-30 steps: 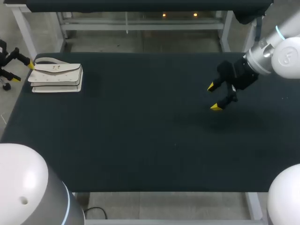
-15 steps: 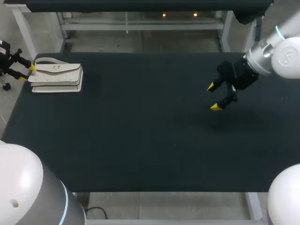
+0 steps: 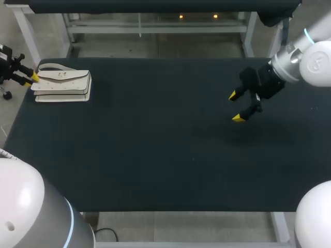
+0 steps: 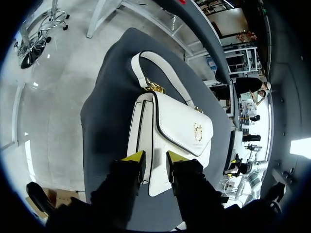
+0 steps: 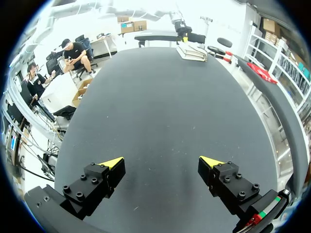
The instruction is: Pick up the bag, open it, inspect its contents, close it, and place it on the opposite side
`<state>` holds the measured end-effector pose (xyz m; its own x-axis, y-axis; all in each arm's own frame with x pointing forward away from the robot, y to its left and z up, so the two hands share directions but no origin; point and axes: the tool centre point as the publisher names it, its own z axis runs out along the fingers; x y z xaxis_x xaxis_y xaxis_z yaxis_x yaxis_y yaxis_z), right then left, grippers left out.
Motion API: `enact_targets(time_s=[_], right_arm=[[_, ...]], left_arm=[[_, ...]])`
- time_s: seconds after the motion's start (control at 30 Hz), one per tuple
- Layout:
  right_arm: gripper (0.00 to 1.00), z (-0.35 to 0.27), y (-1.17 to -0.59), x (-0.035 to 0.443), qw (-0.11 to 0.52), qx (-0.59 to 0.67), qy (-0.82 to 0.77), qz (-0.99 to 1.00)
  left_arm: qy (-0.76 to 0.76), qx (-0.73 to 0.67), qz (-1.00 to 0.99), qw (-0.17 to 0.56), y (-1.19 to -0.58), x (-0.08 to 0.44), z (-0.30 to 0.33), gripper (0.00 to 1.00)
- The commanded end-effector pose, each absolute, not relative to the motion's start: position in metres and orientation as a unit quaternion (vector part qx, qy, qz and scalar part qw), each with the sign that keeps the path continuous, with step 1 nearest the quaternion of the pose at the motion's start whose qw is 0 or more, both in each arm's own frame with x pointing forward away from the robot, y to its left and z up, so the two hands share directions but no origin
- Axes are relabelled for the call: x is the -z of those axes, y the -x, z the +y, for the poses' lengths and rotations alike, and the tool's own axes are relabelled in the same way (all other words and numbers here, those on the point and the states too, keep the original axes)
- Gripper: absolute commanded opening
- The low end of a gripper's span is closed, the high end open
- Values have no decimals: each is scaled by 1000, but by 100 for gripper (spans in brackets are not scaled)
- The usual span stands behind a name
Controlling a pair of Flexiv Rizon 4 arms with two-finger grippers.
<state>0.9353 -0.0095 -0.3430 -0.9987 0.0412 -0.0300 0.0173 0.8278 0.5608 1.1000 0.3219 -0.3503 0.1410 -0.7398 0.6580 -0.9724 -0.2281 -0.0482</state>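
A white handbag (image 3: 64, 85) with a strap handle and gold clasp lies flat at the table's far left corner. My left gripper (image 3: 31, 79) is at its left end. In the left wrist view the bag (image 4: 180, 128) runs ahead of the gripper (image 4: 154, 159), whose yellow tips press a narrow strip of the bag's near end from both sides. My right gripper (image 3: 235, 107) hangs open over the table's right half, far from the bag. Its own view shows the open gripper (image 5: 161, 162) with nothing between its fingers and the bag (image 5: 193, 52) at the far end.
The dark table (image 3: 155, 155) carries nothing else. The bag lies close to the table's left and back edges.
The left gripper's fingers have closed in on the bag's left end. The bag and the right arm have stayed where they were.
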Motion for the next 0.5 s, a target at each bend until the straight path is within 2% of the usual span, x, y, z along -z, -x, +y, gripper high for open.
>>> enact_targets(time_s=[0.03,0.33,0.4,0.5], right_arm=[[100,-9,-935,344,22,-294,-16,956],[100,-9,-935,344,22,-294,-16,956],[100,-9,-935,344,22,-294,-16,956],[100,-9,-935,344,22,-294,-16,956]], left_arm=[[-726,-290,-590,203,-1102,350,322,29],[-724,-291,-592,203,-1103,350,321,30],[-724,-290,-592,204,-1103,351,320,29],[-724,-287,-593,205,-1104,353,318,21]])
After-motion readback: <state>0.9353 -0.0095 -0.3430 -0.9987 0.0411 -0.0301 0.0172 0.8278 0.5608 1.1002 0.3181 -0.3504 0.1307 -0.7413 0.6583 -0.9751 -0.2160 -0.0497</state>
